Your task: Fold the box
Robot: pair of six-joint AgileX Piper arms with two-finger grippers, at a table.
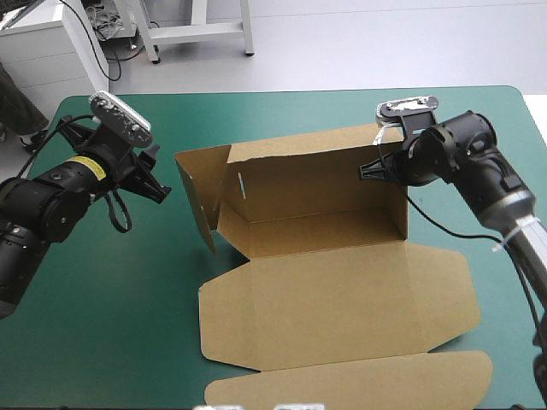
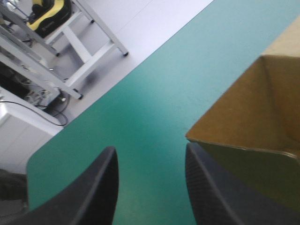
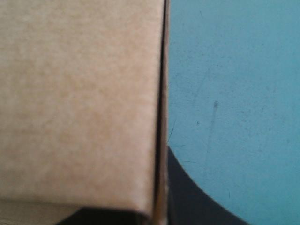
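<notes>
The right gripper (image 1: 376,170) is clamped on the right end wall of the box (image 1: 325,290), mid-frame on the teal-green cover (image 1: 102,325). The left gripper (image 2: 151,185) is held open beside the left flap. Rear wall and end flaps are raised; front panels lie flat, untucked.

one brown box (image 1: 333,299), a single cut sheet of board. one desk (image 1: 516,90) under one teal-green cover (image 1: 102,325). two tools: the left tool (image 1: 159,178) and the right tool (image 1: 369,171). each has two black fingers (image 2: 98,187), four in all. the left wrist view shows both of its pair standing apart. the right wrist view shows only one of its pair plainly. one tool of the two, the right, has board between its fingers.
</notes>
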